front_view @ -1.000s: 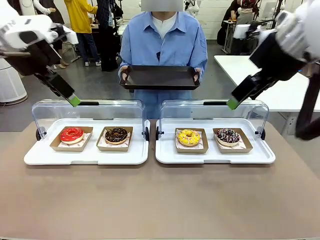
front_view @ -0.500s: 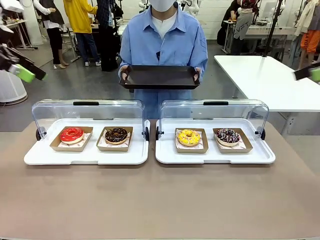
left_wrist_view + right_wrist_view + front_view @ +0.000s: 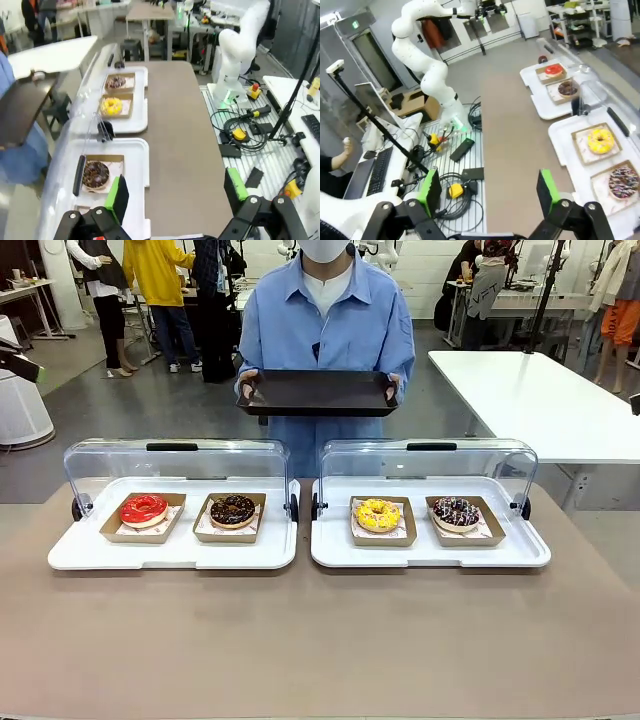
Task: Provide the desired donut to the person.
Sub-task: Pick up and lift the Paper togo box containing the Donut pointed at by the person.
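Left gripper (image 3: 177, 192) and right gripper (image 3: 488, 190) both spread, empty, clear of table. Person (image 3: 325, 320) at 12 o'clock holds tray (image 3: 318, 393) level to receive. Four donuts (image 3: 233, 509) untouched in display cases (image 3: 170, 558), lids back for access.

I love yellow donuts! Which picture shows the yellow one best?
The right wrist view: the yellow donut looks biggest there, seen from above, hole and all. The front view shows the donut clearly, but smaller. The left wrist view shows it small and far off.

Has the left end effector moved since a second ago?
Yes. The left end effector pulled up and leftward, away from the left clear cover.
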### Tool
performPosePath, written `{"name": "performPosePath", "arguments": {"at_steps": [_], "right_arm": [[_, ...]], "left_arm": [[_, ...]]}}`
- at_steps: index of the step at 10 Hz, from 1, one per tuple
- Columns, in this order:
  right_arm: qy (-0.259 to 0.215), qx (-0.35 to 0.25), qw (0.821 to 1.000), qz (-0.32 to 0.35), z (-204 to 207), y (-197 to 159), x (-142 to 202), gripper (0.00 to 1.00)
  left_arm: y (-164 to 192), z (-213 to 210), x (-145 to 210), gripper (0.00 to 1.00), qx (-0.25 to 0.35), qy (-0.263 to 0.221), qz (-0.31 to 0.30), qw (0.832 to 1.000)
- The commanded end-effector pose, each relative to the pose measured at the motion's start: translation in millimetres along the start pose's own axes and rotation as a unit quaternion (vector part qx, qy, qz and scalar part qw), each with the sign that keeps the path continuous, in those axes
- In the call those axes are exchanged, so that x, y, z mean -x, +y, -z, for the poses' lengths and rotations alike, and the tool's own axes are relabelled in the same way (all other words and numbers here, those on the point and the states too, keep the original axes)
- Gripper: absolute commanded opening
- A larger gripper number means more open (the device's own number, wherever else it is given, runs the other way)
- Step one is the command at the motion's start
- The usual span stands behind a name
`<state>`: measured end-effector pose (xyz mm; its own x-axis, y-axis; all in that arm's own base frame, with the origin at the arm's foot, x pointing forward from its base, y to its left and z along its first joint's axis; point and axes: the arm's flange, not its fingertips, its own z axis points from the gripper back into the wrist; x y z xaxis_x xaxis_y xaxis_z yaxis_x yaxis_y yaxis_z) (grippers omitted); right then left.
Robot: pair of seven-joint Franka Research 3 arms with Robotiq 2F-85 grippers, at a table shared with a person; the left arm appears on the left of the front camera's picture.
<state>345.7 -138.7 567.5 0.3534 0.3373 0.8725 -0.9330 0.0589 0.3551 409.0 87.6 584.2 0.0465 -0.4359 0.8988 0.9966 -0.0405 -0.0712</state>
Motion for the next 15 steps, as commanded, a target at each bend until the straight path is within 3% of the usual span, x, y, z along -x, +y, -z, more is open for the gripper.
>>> {"name": "performPosePath", "arguments": {"at_steps": [1,5,13,15], "right_arm": [[-0.016,0.022,1.0,-0.005,-3,2,-2,1.0],[-0.062,0.104,0.993,0.006,-8,5,2,1.0],[-0.037,0.145,0.989,0.018,-4,6,6,1.0],[-0.043,0.119,0.992,0.016,-15,1,7,1.0]], "left_arm": [[5,-12,21,1.0,0.003,-0.047,0.027,0.999],[-3,-28,46,1.0,-0.039,-0.066,-0.007,0.997],[-7,-44,58,1.0,-0.056,-0.054,-0.019,0.997],[-7,-44,58,1.0,-0.056,-0.054,-0.019,0.997]]}}
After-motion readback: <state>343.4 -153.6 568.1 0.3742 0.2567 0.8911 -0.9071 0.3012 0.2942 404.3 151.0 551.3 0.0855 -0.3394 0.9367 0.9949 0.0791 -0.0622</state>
